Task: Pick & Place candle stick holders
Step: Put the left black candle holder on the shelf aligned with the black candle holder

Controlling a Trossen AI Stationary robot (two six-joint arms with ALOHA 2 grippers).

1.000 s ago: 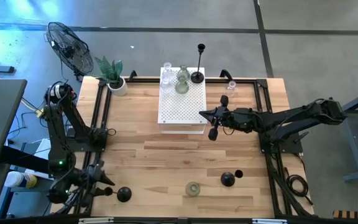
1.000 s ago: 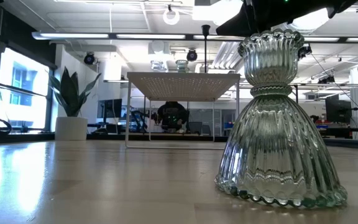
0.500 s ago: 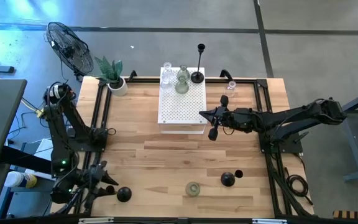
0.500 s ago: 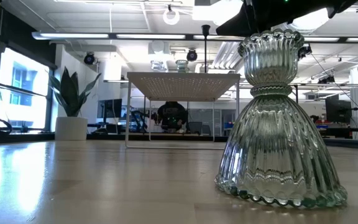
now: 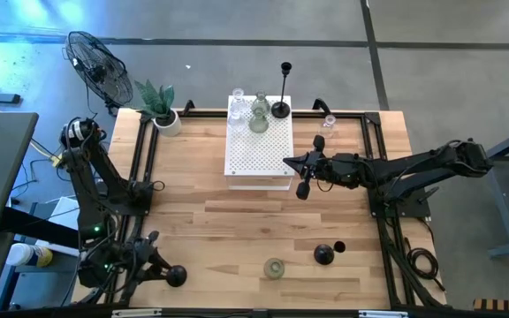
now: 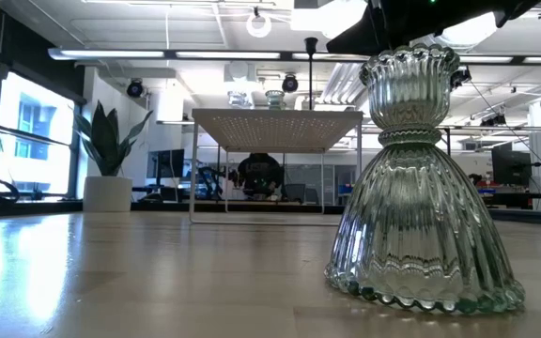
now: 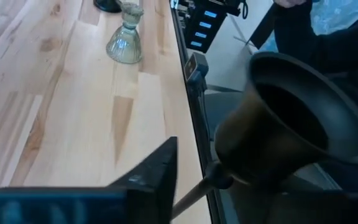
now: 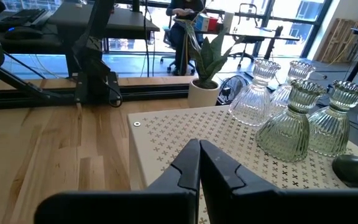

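A black holder (image 5: 177, 276) stands at the near left of the table, its thin stem close to my left gripper (image 5: 155, 263). In the left wrist view its bell-shaped cup (image 7: 278, 130) looms close and its stem (image 7: 194, 196) runs back between my open fingers. I cannot tell whether they touch it. My right gripper (image 5: 288, 163) is shut and empty at the right edge of the white perforated box (image 5: 256, 150); it also shows over the box in the right wrist view (image 8: 199, 163). Four glass holders (image 8: 288, 121) and a tall black one (image 5: 281, 108) stand on the box.
A greenish glass holder (image 5: 275, 268) and a black one (image 5: 323, 255) stand near the front edge. The glass one fills the low view (image 6: 421, 188). A clear holder (image 5: 329, 122) stands at the far right. A potted plant (image 5: 162, 110) stands at the far left corner. Black rails (image 5: 387, 230) edge the table.
My left gripper has moved only a little, closing in on the black holder's stem. The holder has stayed where it stood.
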